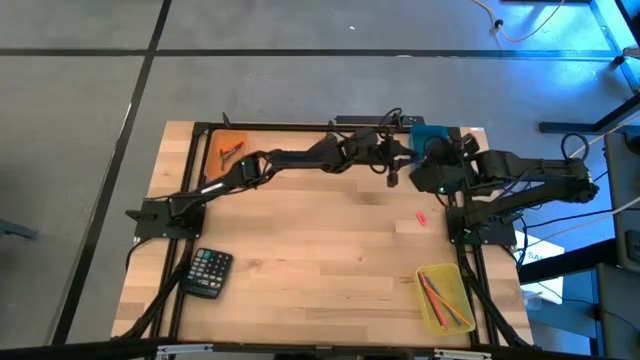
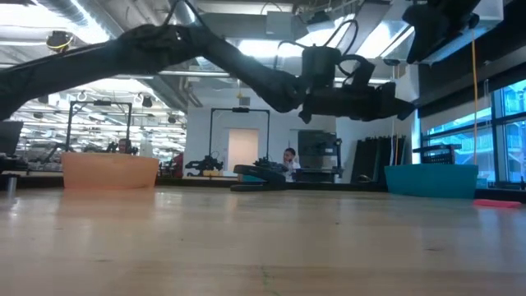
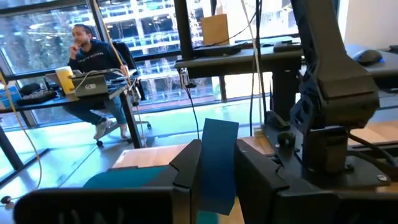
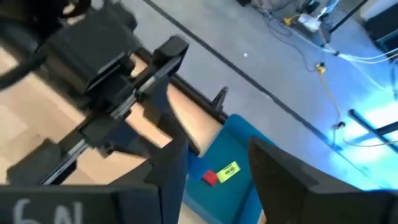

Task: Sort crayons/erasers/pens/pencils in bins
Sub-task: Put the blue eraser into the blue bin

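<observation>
A: What sits on the wooden tabletop [image 1: 300, 250]?
B: An orange bin [image 1: 229, 151] and a teal bin [image 1: 428, 133] at the far corners, a yellow bin [image 1: 444, 297] and a calculator [image 1: 207, 272] near the front, a pink eraser [image 1: 421, 217] loose.

A robotics lab, we'd say, open hall with ceiling ducts [image 2: 107, 16] and strip lights, framed wooden table [image 1: 320, 270] on grey concrete floor [image 1: 300, 90], glass walls [image 3: 143, 37], a person [image 3: 93, 68] seated at a desk [image 3: 37, 99] (laptop open), cables [image 4: 311, 25] trailing across our floor
</observation>
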